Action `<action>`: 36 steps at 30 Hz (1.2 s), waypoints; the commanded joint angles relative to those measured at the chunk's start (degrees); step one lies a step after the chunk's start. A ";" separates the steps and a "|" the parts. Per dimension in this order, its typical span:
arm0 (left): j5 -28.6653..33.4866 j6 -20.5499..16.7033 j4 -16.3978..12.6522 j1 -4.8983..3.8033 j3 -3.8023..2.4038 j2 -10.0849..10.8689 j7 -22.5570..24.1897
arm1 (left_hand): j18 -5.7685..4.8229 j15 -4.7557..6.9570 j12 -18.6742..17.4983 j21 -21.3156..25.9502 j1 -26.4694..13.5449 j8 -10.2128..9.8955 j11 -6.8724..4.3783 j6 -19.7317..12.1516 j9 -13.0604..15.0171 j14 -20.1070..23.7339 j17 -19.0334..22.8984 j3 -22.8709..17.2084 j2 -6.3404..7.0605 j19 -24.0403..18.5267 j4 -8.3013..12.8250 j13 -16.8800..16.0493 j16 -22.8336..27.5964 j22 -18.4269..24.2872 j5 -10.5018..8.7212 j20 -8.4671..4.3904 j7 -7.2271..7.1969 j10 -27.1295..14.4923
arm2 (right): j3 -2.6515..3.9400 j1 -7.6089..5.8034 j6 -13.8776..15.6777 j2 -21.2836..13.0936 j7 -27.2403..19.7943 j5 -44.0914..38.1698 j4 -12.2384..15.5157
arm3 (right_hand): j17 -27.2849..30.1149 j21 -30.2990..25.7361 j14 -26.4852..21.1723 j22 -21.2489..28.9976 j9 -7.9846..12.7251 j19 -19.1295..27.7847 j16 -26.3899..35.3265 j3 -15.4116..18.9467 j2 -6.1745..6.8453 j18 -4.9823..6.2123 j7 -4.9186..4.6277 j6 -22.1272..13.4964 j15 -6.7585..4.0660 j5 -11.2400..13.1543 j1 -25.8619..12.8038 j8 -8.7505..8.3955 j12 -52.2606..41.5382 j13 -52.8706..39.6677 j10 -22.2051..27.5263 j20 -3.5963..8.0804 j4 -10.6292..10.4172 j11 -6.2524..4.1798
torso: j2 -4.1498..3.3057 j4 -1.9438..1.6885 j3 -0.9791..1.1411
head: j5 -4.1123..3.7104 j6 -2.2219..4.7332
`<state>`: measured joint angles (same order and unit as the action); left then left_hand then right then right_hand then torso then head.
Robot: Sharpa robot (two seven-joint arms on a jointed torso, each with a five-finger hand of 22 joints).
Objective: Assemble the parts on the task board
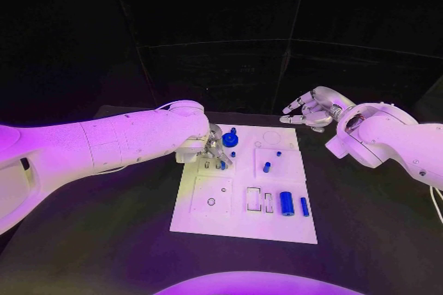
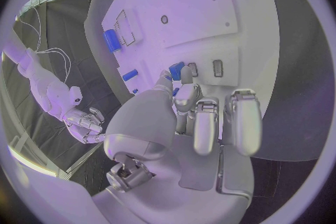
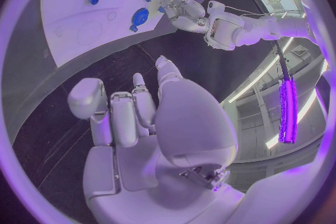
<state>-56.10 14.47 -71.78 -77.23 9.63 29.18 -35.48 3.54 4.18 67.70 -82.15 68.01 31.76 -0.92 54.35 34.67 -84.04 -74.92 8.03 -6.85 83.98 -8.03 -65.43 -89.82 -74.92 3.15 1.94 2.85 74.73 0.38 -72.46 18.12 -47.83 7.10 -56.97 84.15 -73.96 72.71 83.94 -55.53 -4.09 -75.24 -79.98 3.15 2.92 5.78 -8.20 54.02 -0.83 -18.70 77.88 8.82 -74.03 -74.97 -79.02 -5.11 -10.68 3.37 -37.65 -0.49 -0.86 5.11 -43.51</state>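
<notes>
Over the board's far-left part, the left hand (image 1: 210,149) — fingers bent down above the plate, with a small blue part (image 2: 176,71) at the fingertips (image 2: 167,76); whether it is actually pinched cannot be told. Beyond the board's far-right corner, above the black table (image 1: 369,212), the right hand (image 1: 312,111) — fingers loosely curled and apart, nothing in it. Task board (image 1: 277,226): one white plate, middle of the table, with shallow outlined recesses. Contents, head view: one round blue disc with a stub (image 1: 230,139) at the far edge, just beside the left hand; one small blue peg (image 1: 232,154) close to it; one small blue peg (image 1: 278,153) standing right of centre; one short blue block (image 1: 267,167) upright below that; one thick blue cylinder (image 1: 287,203) lying near the near-right edge; one thin blue bar (image 1: 305,206) lying just beside it, parallel. Rectangular slots (image 1: 259,200) left of the cylinder, two, holding nothing. Round holes: one small hole (image 1: 211,201) and one larger one in the near-left panel.
</notes>
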 commanded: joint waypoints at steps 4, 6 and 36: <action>0.48 0.12 -0.14 -0.08 -0.01 -0.06 -0.35 | -0.96 0.57 -0.12 -0.28 2.66 -0.25 -0.34 -0.64 0.40 -5.96 -15.08 -2.27 -0.67 1.83 2.46 -0.01 -0.18 -2.47 -0.08 -0.46 -0.16 -0.36 | 0.06 -0.14 -0.48 0.14 -0.02 0.02 -0.10 | 0.08 -0.36 2.57 0.08 0.05 0.17 0.27 0.37 -0.61 0.65 -0.08 -0.19 -0.30 -0.35 -0.07 0.25 0.24 -0.98 0.45 0.13 -0.13 -0.04 | -0.02 -0.02 0.00 | -0.03 -0.16; 0.55 -0.50 -0.14 -0.08 0.00 -0.05 -0.33 | -0.94 0.72 -0.30 -0.24 4.08 -0.56 -0.50 -0.83 0.47 -5.96 -15.08 -3.96 -1.40 1.79 3.64 0.03 -0.18 -2.44 -0.08 -0.58 -0.31 -0.45 | 0.06 -0.13 -0.53 0.18 0.01 0.02 -0.17 | 0.09 -0.41 2.56 0.16 0.05 0.20 0.28 0.39 -0.64 0.67 -0.08 -0.17 -0.30 -0.41 -0.05 0.27 0.27 -0.96 0.46 0.13 -0.14 -0.04 | 0.00 -0.02 0.00 | -0.02 -0.15; 4.47 -13.46 -5.97 0.23 -0.02 6.00 0.75 | -0.73 0.49 -3.16 0.71 -3.20 -1.25 -0.26 -1.67 4.71 -5.96 -15.08 -42.27 7.60 1.49 13.98 1.53 -0.18 -1.89 2.53 -0.39 0.10 -0.21 | 0.05 -0.13 -0.97 0.11 0.00 0.01 -0.74 | 0.21 -0.59 2.54 0.45 0.05 0.30 0.38 0.49 -0.69 0.72 -0.08 -0.17 -0.30 -0.58 -0.04 0.31 0.36 -0.88 0.52 0.14 -0.21 -0.05 | 0.00 -0.17 0.02 | -0.02 -0.56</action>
<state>-52.47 5.29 -77.31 -77.03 9.62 35.00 -35.38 3.53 4.60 64.79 -81.67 65.39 30.20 -1.23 52.81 39.34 -84.05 -74.91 -25.26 0.82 83.98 -2.61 -63.97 -89.82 -74.91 5.95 1.53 2.97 74.22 0.38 -72.45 17.49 -47.67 7.26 -56.97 83.34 -73.83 72.49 83.94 -55.18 -4.10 -75.24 -79.99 3.29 2.92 5.78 -8.20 54.02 -0.83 -18.91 77.88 8.82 -74.03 -74.97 -79.02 -5.11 -10.83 3.37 -37.66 -0.57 -0.81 5.08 -44.04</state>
